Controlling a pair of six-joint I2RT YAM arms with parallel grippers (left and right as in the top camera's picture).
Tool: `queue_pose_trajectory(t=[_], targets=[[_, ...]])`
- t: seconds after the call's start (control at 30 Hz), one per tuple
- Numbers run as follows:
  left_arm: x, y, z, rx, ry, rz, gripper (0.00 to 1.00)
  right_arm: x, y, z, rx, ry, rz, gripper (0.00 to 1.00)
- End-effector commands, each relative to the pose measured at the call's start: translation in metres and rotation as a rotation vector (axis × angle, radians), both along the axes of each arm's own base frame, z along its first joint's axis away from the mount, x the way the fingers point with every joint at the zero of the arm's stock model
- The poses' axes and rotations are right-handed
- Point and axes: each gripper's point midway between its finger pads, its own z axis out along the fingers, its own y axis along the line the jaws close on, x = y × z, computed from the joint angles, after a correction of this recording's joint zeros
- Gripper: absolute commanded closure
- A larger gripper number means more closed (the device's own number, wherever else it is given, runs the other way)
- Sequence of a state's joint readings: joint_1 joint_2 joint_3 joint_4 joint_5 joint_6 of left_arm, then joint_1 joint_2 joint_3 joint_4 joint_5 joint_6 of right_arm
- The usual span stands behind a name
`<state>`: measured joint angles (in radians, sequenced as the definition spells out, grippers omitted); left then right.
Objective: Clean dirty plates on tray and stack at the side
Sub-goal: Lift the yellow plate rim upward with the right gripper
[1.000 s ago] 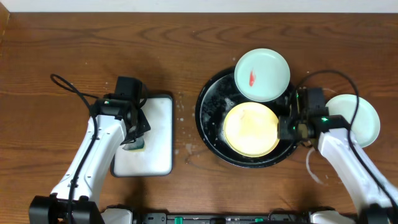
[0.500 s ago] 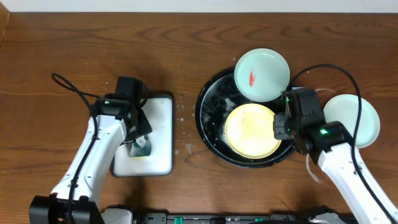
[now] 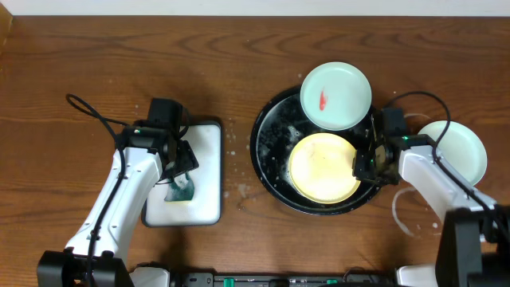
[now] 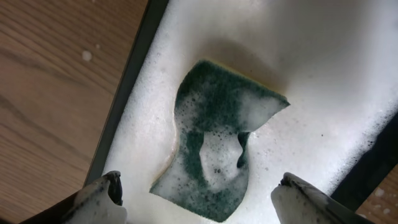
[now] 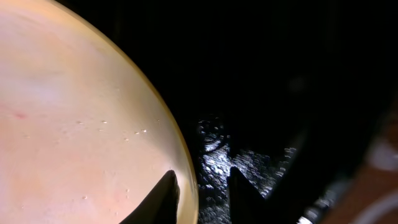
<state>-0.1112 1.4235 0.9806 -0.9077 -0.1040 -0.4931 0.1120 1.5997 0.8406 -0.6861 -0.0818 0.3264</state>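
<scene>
The yellow plate (image 3: 323, 167) lies flat in the black tray (image 3: 267, 171). My right gripper (image 3: 365, 166) is at its right rim. In the right wrist view one finger rests over the yellow plate (image 5: 74, 124), the other stands over the wet tray floor (image 5: 211, 149), and the right gripper (image 5: 202, 180) is open with a gap beside the rim. A mint plate with a red smear (image 3: 335, 96) leans on the tray's far rim. Another mint plate (image 3: 458, 151) sits on the table at the right. My left gripper (image 4: 199, 186) hangs open over a foamy green sponge (image 4: 217, 143).
The sponge (image 3: 182, 191) lies in the white dark-rimmed tray (image 3: 203, 167), which is full of foam. Foam specks (image 3: 239, 191) dot the wood between the two trays. A curved streak of white foam lies near the right arm.
My left gripper opened and let go of the sponge, which now lies in the foam. My right gripper's jaws parted a little at the yellow plate's rim.
</scene>
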Motion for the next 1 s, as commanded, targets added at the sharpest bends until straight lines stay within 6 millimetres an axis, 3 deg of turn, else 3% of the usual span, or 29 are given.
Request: queue_pose_trajectory(t=[0.0, 0.07, 0.17, 0.4, 0.6, 0.77, 0.97], targets=[[-0.001, 0.002, 0.000, 0.003, 0.002, -0.001, 0.19, -0.003, 0.009, -0.009, 0.061, 0.035, -0.017, 0.77], [-0.001, 0.002, 0.000, 0.003, 0.002, -0.001, 0.18, 0.000, 0.011, -0.009, 0.068, 0.022, -0.010, 0.82], [-0.001, 0.002, 0.000, 0.003, 0.002, -0.001, 0.18, 0.007, 0.012, -0.008, 0.068, -0.006, -0.011, 0.99], [-0.001, 0.002, 0.000, 0.003, 0.001, -0.001, 0.18, 0.020, 0.005, 0.001, 0.034, -0.067, -0.036, 0.99], [-0.001, 0.002, 0.000, 0.003, 0.002, -0.001, 0.18, 0.036, 0.002, 0.055, -0.028, -0.245, 0.042, 0.99], [-0.001, 0.002, 0.000, 0.003, 0.001, -0.001, 0.18, 0.029, -0.008, 0.100, -0.210, -0.375, 0.122, 0.99], [-0.001, 0.002, 0.000, 0.003, 0.001, -0.001, 0.18, 0.022, -0.011, 0.132, -0.403, -0.478, 0.165, 0.99]])
